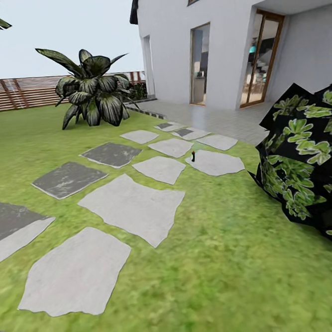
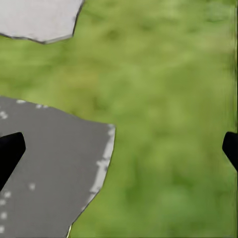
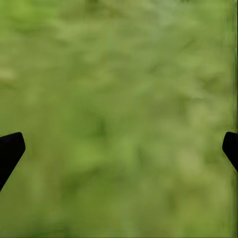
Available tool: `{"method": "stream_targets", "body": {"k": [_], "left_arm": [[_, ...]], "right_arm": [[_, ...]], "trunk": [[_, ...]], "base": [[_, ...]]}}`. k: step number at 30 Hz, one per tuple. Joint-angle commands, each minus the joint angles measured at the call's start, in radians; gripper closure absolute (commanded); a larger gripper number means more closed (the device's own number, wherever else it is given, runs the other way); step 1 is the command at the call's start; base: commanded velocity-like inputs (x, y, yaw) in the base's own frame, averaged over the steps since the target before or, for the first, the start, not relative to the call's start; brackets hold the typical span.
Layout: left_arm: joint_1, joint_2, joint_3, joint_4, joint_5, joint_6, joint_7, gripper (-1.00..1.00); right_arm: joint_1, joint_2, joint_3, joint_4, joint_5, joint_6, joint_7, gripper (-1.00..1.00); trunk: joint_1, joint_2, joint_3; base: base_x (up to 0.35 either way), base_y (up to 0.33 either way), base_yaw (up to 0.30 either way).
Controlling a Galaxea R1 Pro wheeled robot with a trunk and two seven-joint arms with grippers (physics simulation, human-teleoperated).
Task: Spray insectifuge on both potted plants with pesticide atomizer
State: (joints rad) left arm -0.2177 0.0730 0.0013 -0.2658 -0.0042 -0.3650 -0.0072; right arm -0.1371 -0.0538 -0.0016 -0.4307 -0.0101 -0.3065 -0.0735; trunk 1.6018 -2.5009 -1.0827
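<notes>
Far ahead on a pale slab [image 1: 214, 162] stands a tiny dark thing [image 1: 193, 157], perhaps the atomizer, too small to tell; driving on that guess risks missing the real one. Both grippers [image 2: 119, 148] [image 3: 119, 148] hang over the lawn [image 1: 233, 260], fingers wide and empty.

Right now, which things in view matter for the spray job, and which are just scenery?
Job:
- small dark object on a pale slab, possibly the atomizer, too small to confirm
- lawn
- left pincer and right pincer, both open

Scenery:
- big spiky plant
- leafy bush
- house
- fence
</notes>
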Motion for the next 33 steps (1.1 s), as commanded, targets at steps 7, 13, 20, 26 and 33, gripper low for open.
{"method": "stream_targets", "body": {"k": [7, 13, 20, 26, 33], "left_arm": [[0.0, 0.001, 0.0, 0.0, 0.0, -0.003, -0.001, -1.0], [0.0, 0.001, 0.0, 0.0, 0.0, -0.003, -0.001, -1.0], [0.0, 0.001, 0.0, 0.0, 0.0, -0.003, -0.001, -1.0], [0.0, 0.001, 0.0, 0.0, 0.0, -0.003, -0.001, -1.0], [0.0, 0.001, 0.0, 0.0, 0.0, -0.003, -0.001, -1.0]], "right_arm": [[-0.001, 0.0, 0.0, 0.001, -0.001, -0.003, -0.002, -1.0], [0.0, 0.0, 0.0, 0.001, -0.001, -0.003, -0.001, -1.0], [0.0, 0.0, 0.0, 0.001, -0.001, -0.003, -0.002, -1.0], [0.0, 0.0, 0.0, 0.001, -0.001, -0.003, -0.002, -1.0], [-0.001, 0.0, 0.0, 0.001, -0.001, -0.003, -0.002, -1.0]], "trunk": [[0.0, 0.0, -0.001], [0.0, 0.0, -0.001], [0.0, 0.0, -0.001], [0.0, 0.0, -0.001], [0.0, 0.0, -0.001]], "base": [[0.338, 0.038, -0.298], [0.338, 0.121, -0.3], [0.318, 0.187, -0.295], [0.3, 0.214, -0.112], [0.299, 0.215, -0.005]]}}
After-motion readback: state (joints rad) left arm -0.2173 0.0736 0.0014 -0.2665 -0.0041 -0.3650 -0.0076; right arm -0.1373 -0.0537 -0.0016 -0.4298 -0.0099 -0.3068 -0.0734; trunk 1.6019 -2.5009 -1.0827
